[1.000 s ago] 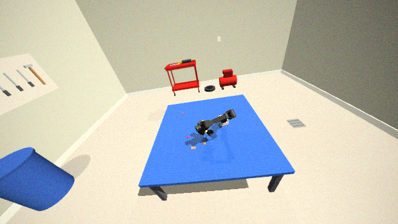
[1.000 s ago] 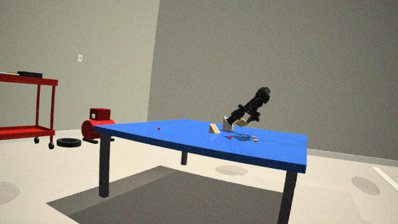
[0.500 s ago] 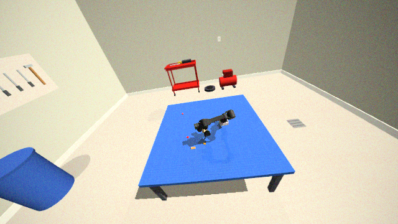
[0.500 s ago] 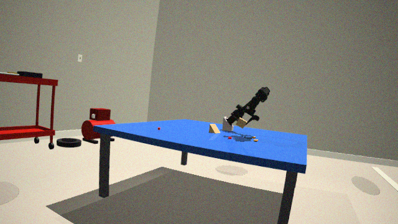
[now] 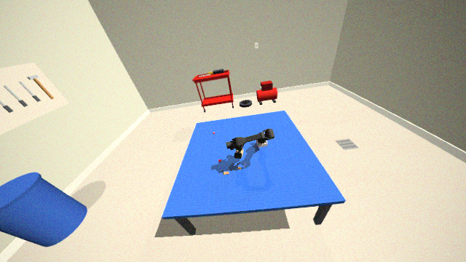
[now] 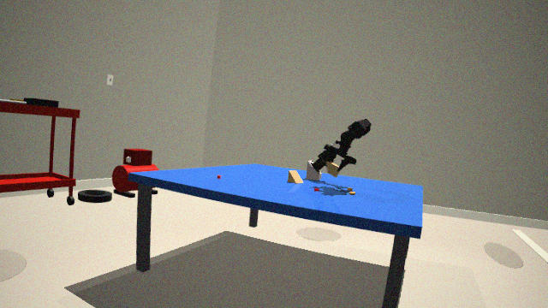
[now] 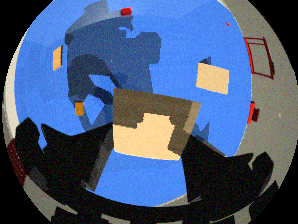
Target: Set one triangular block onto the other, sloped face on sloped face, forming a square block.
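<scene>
One tan triangular block (image 6: pixel 332 169) (image 7: pixel 145 145) is held off the table between the fingers of my gripper (image 6: pixel 335 165) (image 7: pixel 150 129), which is shut on it. In the exterior view the held block hangs tilted; in the wrist view a broad face shows, partly shaded. The other triangular block (image 6: pixel 294 176) (image 7: pixel 212 80) rests on the blue table (image 5: pixel 284 182) (image 6: pixel 257 184) (image 7: pixel 175 180), its slope showing in the exterior view. The two blocks are apart. In the top view the arm covers much of this area, and I cannot tell the blocks apart there.
A small tan piece (image 5: pixel 226 173) (image 7: pixel 57 58) and an orange piece (image 5: pixel 239 168) (image 7: pixel 79 108) lie near the arm's shadow. A red piece (image 5: pixel 220 160) (image 6: pixel 316 189) (image 7: pixel 126 11) lies near them. Another red piece (image 5: pixel 213 132) (image 6: pixel 218 176) lies farther off. The arm's pale base (image 5: pixel 262 143) stands on the table.
</scene>
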{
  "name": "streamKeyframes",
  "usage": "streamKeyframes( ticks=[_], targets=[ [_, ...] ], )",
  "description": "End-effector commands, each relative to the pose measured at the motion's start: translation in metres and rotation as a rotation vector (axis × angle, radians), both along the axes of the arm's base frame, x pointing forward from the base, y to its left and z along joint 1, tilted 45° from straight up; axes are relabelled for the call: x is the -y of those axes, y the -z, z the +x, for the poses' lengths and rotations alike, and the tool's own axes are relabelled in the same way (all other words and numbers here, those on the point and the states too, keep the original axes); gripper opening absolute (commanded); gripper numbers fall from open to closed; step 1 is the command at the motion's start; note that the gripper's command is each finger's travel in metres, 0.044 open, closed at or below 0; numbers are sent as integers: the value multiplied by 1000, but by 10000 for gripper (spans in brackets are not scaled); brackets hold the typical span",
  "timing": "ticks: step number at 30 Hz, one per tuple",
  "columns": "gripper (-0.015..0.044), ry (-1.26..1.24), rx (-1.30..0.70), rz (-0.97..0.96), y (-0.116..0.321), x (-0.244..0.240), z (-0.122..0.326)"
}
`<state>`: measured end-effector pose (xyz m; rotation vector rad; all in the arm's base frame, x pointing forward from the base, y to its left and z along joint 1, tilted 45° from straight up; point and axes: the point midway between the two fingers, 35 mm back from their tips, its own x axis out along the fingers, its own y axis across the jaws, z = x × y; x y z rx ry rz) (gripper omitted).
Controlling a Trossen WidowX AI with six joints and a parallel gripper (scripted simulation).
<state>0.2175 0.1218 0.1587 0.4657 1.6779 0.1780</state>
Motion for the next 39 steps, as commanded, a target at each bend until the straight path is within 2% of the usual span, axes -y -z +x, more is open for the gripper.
streamKeyframes(
  ticks=[1,39],
  targets=[
    [0,107,-69,12,1,0,1],
    [0,1189,-820,90,-7,7,13]
  ],
)
